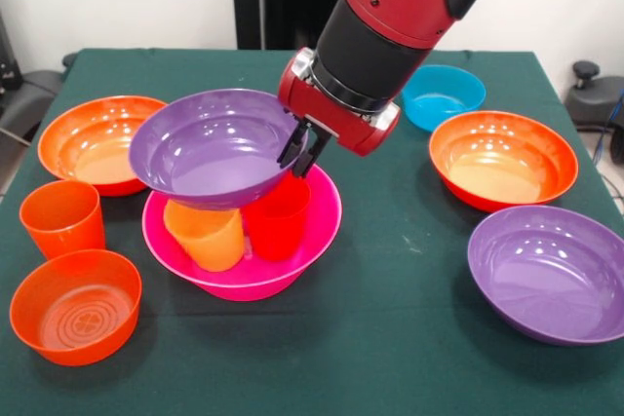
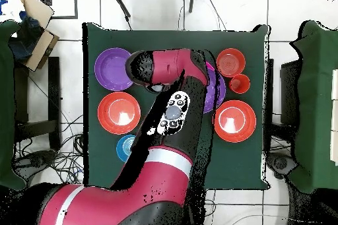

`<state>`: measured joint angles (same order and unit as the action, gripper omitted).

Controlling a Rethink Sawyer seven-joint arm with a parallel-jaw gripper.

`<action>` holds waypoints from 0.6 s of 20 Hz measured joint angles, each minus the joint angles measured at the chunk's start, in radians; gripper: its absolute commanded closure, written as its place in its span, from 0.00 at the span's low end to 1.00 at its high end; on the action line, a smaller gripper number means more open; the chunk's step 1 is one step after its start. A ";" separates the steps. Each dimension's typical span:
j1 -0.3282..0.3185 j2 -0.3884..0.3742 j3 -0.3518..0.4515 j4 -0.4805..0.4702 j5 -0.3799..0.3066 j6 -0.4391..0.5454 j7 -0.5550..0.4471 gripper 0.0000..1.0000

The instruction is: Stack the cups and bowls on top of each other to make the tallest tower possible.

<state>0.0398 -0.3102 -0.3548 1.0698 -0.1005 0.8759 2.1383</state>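
My gripper (image 1: 300,150) is shut on the right rim of a purple bowl (image 1: 210,148) and holds it, slightly tilted, just above the big pink bowl (image 1: 239,284). Inside the pink bowl stand a yellow-orange cup (image 1: 207,234) and a red cup (image 1: 278,218), side by side under the held bowl. An orange cup (image 1: 62,217) stands on the table left of the pink bowl. In the overhead view my arm covers most of the held purple bowl (image 2: 216,94) and hides the gripper.
A small orange bowl (image 1: 76,306) sits at the front left. A wide orange bowl (image 1: 95,139) lies behind it. On the right are another wide orange bowl (image 1: 502,159), a second purple bowl (image 1: 551,272) and a small blue bowl (image 1: 444,94).
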 measured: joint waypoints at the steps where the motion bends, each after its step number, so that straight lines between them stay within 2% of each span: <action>1: -0.001 -0.001 0.001 0.000 0.000 0.006 0.000 1.00; 12: -0.002 -0.005 0.012 0.000 0.000 0.058 0.000 1.00</action>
<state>0.0375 -0.3154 -0.3429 1.0698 -0.1007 0.9344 2.1383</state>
